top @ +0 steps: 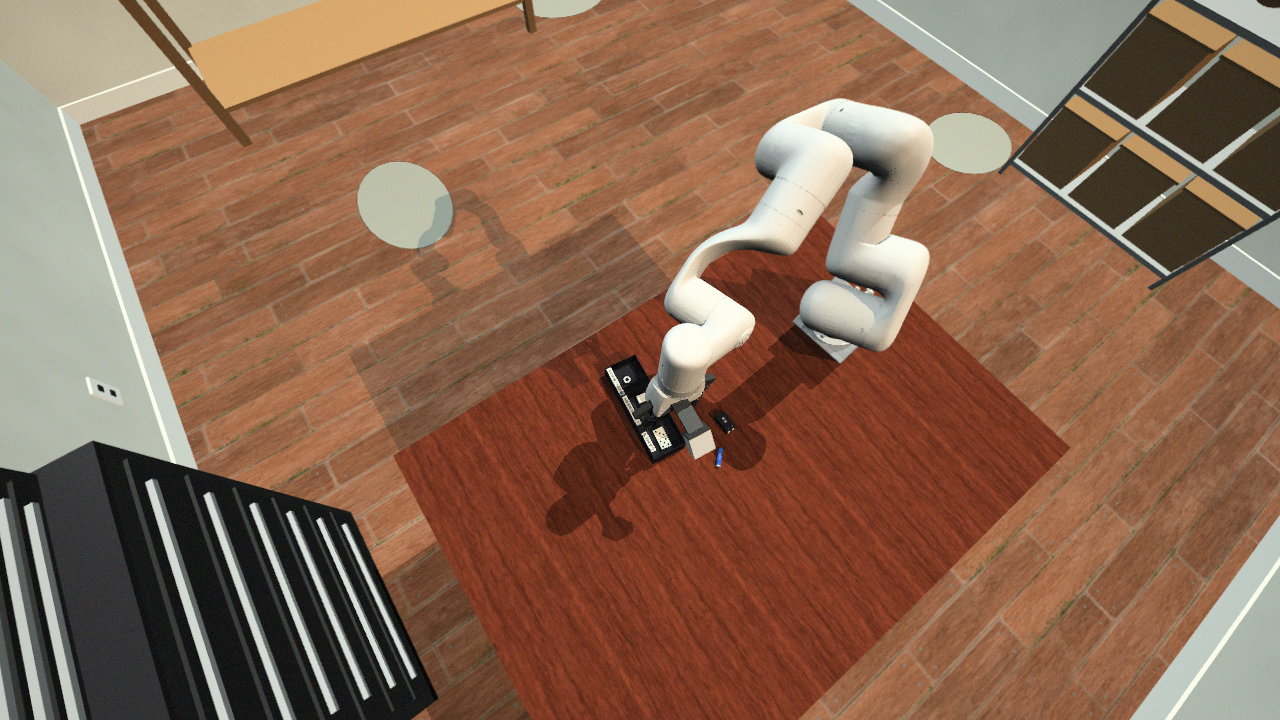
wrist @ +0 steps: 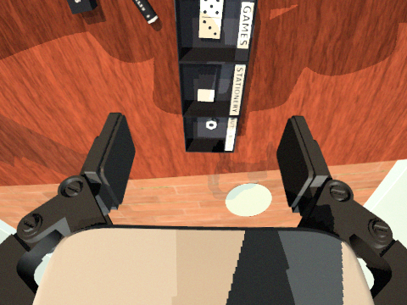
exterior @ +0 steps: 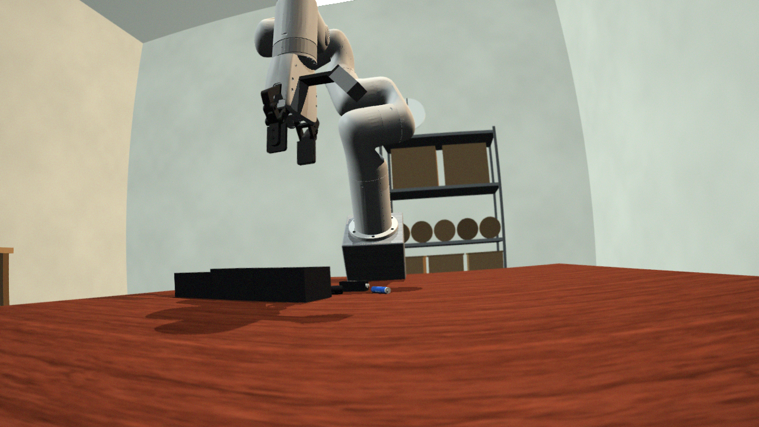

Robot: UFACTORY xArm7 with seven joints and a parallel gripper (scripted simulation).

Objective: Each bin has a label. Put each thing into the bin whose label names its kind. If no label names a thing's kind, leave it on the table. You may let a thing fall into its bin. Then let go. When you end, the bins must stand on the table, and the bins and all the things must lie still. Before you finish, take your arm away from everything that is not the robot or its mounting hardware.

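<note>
My gripper (exterior: 291,153) (wrist: 206,132) is open and empty, high above the bins. Three black bins stand in a row: the GAMES bin (wrist: 203,54) holds a domino (top: 662,437) (wrist: 210,26), the STATIONERY bin (wrist: 237,90) holds a small cream block (wrist: 205,95), and the end bin (wrist: 229,135), whose label is only partly legible, holds a nut (top: 626,379) (wrist: 211,124). A black battery (wrist: 145,10) lies beside the GAMES bin. A black block-shaped thing (top: 724,420) (exterior: 354,285) (wrist: 81,5) and a blue battery (top: 718,457) (exterior: 380,289) lie on the table; the blue battery is outside the wrist view.
The wooden table (top: 760,573) (exterior: 477,345) carries everything. The arm's base (exterior: 374,260) stands behind the loose things. A shelf rack (exterior: 443,191) stands behind the base, and a dark cabinet (top: 223,582) is at the lower left of the top view.
</note>
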